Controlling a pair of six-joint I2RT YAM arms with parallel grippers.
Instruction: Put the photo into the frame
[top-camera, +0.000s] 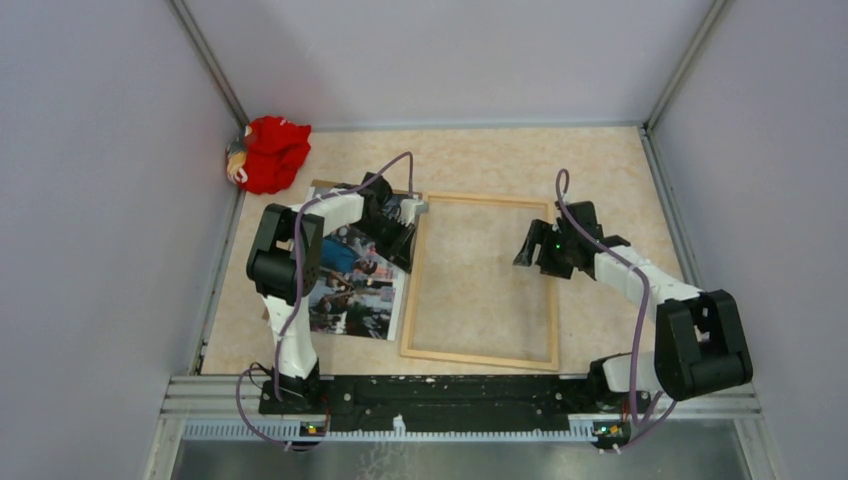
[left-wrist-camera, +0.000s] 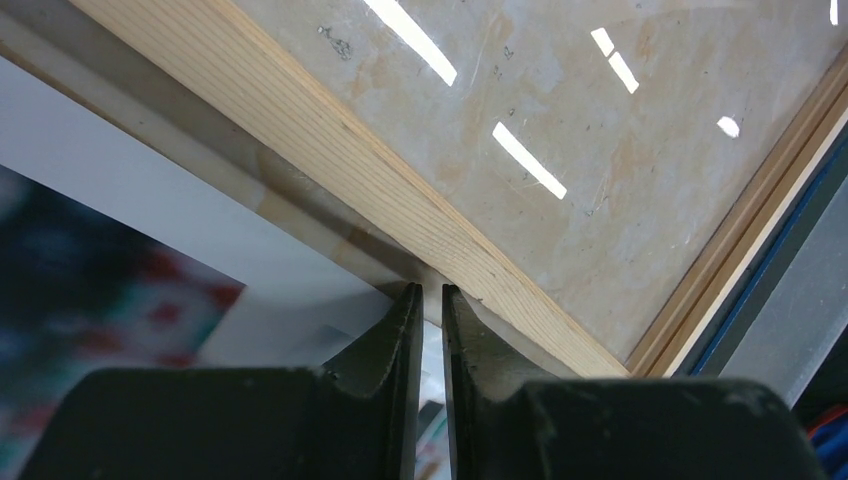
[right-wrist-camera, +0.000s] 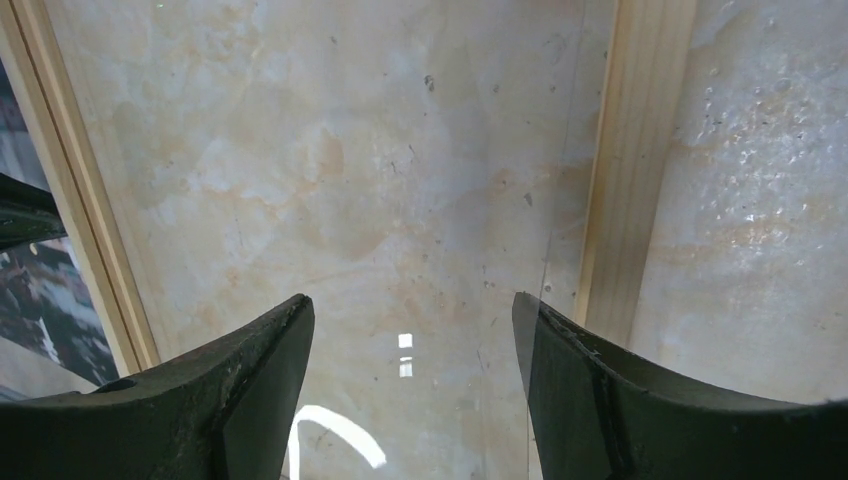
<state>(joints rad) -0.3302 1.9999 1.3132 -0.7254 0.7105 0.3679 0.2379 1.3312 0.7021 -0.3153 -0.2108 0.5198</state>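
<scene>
Enclosure: three plain, pale grey-lilac panels. Back wall (top-camera: 450, 60) runs across the top, left wall (top-camera: 90, 200) and right wall (top-camera: 770, 150) fill the sides. Metal corner posts (top-camera: 205, 55) slant in from upper left and upper right. Tabletop (top-camera: 480, 150): beige, marbled, with fine specks and scuffs in both wrist views. Aluminium rail (top-camera: 200, 395) runs along the bottom, with a dull grey metal sheet (top-camera: 460, 460) below it. Red cloth bundle (top-camera: 275, 152) lies in the tabletop's upper-left corner. Light is even and shadows are soft.
</scene>
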